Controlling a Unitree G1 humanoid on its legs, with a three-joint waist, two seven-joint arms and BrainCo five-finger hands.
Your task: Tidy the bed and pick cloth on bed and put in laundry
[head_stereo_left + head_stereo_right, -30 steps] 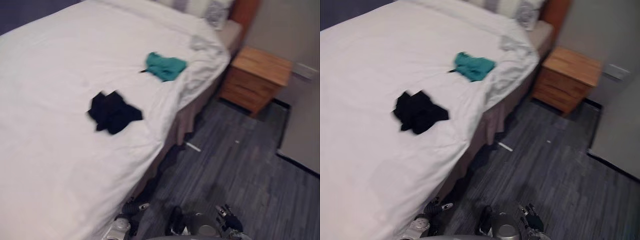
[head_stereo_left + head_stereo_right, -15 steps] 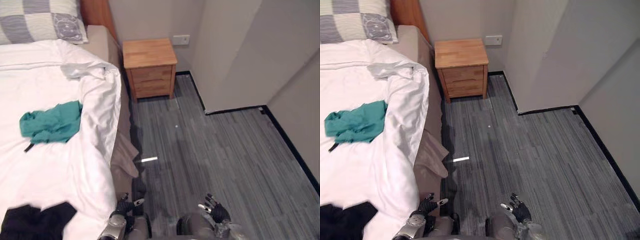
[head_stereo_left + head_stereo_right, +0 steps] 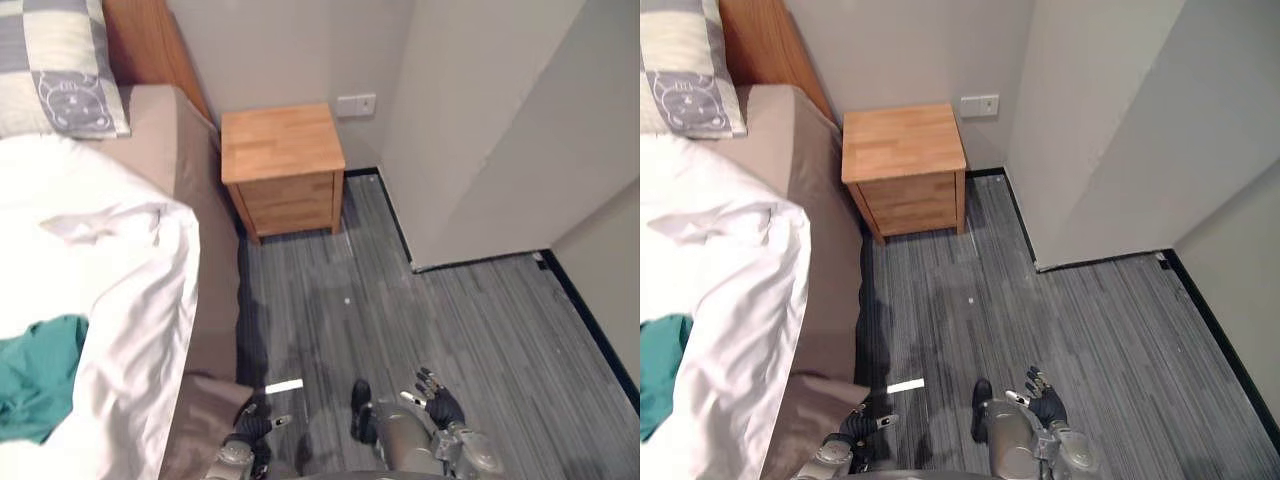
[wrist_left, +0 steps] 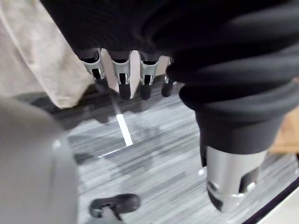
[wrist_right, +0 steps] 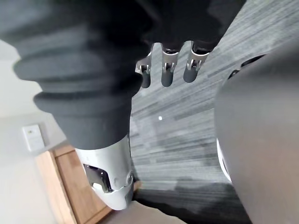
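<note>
Head cam has swung since 0.5 s ago: whole scene slid, so cam move, not the things.

Bed (image 3: pixel 110 290) now takes the 9 o'clock side. White duvet is rumpled, its edge falling over the beige bed skirt (image 3: pixel 205 260). Checked pillow (image 3: pixel 55 65) at 11 o'clock, against the wooden headboard (image 3: pixel 145 45).

Task item: teal cloth (image 3: pixel 35 385) lies crumpled on the duvet at 8 o'clock, cut by the frame edge. It sat higher in frame 0.5 s ago. Same lie on the bed, not touched by either hand.

Wooden nightstand (image 3: pixel 283 165) at 12 o'clock, on the floor just beside the bed's head end, closer to frame centre than before. Wall socket (image 3: pixel 356 104) above it at 1 o'clock. Wall corner juts in at 2 o'clock. Grey plank floor (image 3: pixel 450 320) from centre to 4 o'clock. Short white strip (image 3: pixel 284 386) lies on the floor at 6 o'clock, near the bed skirt.

L hand (image 3: pixel 255 425) low at 7 o'clock, beside the bed skirt, as 0.5 s ago. Wrist cam: fingers (image 4: pixel 124 77) hang loose and straight, released, nothing in them; white strip on the floor past them.

R hand (image 3: pixel 437 405) low at 5 o'clock over the floor, apart from the bed. Wrist cam: fingers (image 5: pixel 168 70) relaxed, empty; nightstand and socket beyond.
</note>
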